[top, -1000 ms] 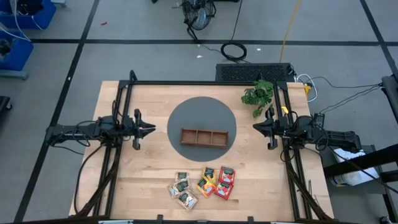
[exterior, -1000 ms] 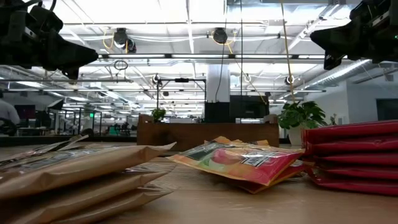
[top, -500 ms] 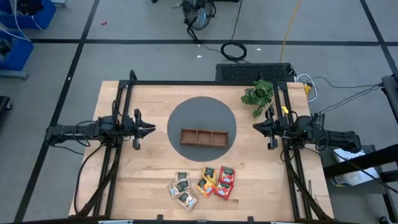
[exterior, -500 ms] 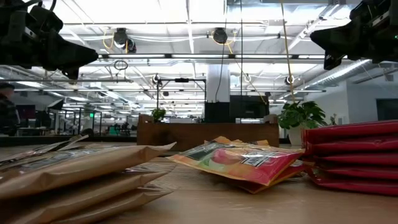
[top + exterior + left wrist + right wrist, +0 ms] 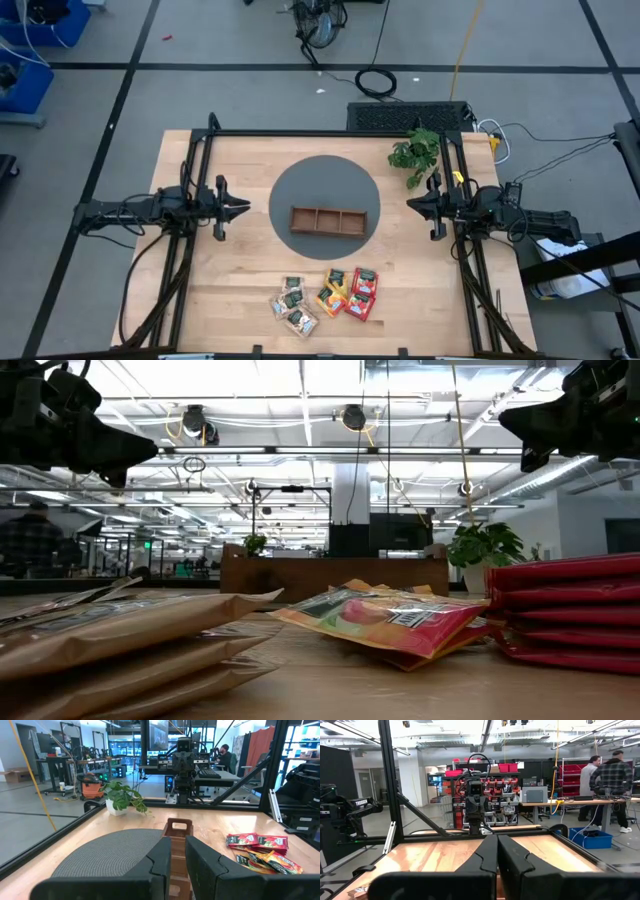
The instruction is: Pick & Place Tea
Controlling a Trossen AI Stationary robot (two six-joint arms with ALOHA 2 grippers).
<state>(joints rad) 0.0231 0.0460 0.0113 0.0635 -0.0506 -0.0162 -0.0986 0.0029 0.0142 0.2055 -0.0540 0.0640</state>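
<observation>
Left gripper (image 5: pixel 240 208) hovering, fingers nearly closed, empty | right gripper (image 5: pixel 414 205) waiting, seemingly closed, empty | tea sachets (image 5: pixel 325 294) lying near table's front edge.

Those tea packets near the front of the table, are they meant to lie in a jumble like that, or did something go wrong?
Nothing looks wrong. The tea sachets lie in a loose, overlapping pile near the table's front edge, none torn or spilled. The wooden tray sits straight on the grey mat, empty. Both arms wait at the sides.
</observation>
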